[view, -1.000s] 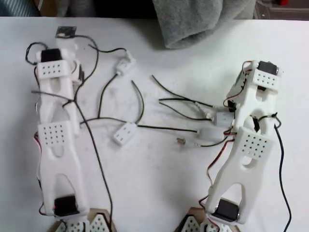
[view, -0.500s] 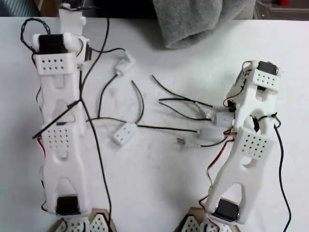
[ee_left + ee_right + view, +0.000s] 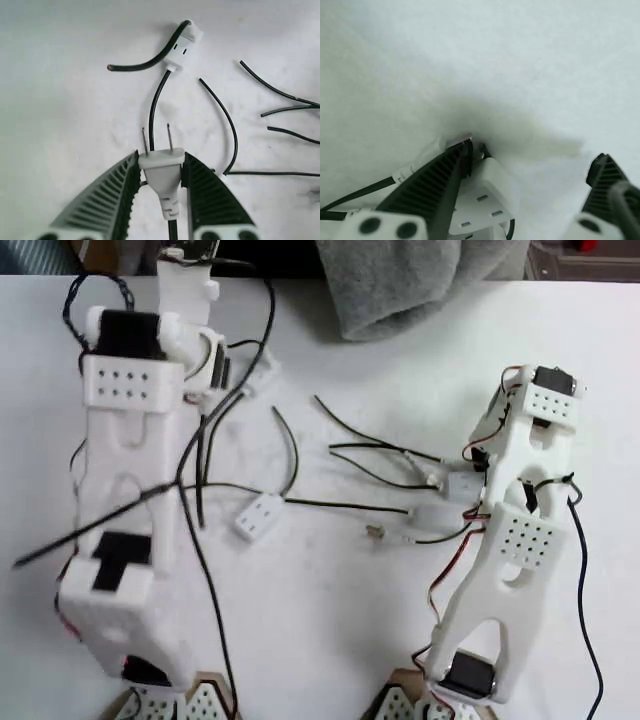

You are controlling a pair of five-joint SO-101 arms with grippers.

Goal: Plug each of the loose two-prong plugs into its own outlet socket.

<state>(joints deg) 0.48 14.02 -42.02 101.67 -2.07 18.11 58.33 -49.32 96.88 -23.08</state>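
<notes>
**A:** So what's different on the left side from a second ago?

**B:** Quite a bit lol. The left arm (image 3: pixel 125 540) has come up off the table (image 3: pixel 330 640) and swung toward the far edge, so from above it looks way bigger now. A black cable (image 3: pixel 205 580) draped across it has shifted along with it. The left gripper (image 3: pixel 161 159) is clamped on a white plug (image 3: pixel 162 180), with a finger snug on each side of the body and both prongs pointing away.

**A:** And where's the socket?

**B:** On the table just past the prongs. It's a small white socket (image 3: pixel 184 40) with two slots showing, and it isn't touching the plug. From above, the black cable now covers part of it. A second ago it was out in the open.

**A:** Right side?

**B:** Hasn't budged. The right gripper (image 3: pixel 534 155) is spread wide. One finger touches a white socket block (image 3: pixel 485 200) and the other is well apart from it. A loose plug (image 3: pixel 415 527) lies just beside that arm. Another mid-table block (image 3: pixel 260 517) sits between the arms. Both are in the same spots as before. There's a grey cloth (image 3: pixel 420 285) at the far edge.
</notes>
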